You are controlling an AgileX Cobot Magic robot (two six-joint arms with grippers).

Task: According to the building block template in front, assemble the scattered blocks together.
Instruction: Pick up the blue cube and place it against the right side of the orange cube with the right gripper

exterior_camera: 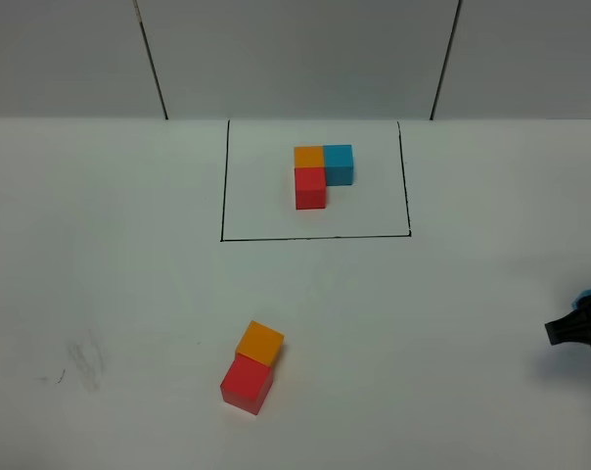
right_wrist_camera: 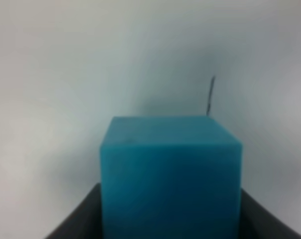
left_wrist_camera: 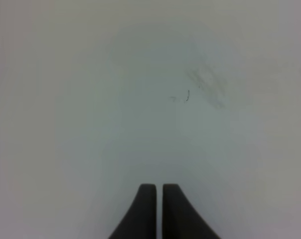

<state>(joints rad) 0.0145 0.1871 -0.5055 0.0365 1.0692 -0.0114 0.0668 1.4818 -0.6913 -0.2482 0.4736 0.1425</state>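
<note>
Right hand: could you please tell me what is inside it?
A cyan-blue cube sits between the right hand's dark fingers, which flank two opposite sides. The cube fills the gap, so the fingers' inner faces and the table right beneath it are hidden.

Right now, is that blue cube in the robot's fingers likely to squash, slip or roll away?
Probably stiff: the cyan-blue cube shows straight edges between the dark fingers, with no visible squashing. Its flat faces suggest it would sit still, not roll, once set down. The matte-looking surface likely grips fairly well.
</note>
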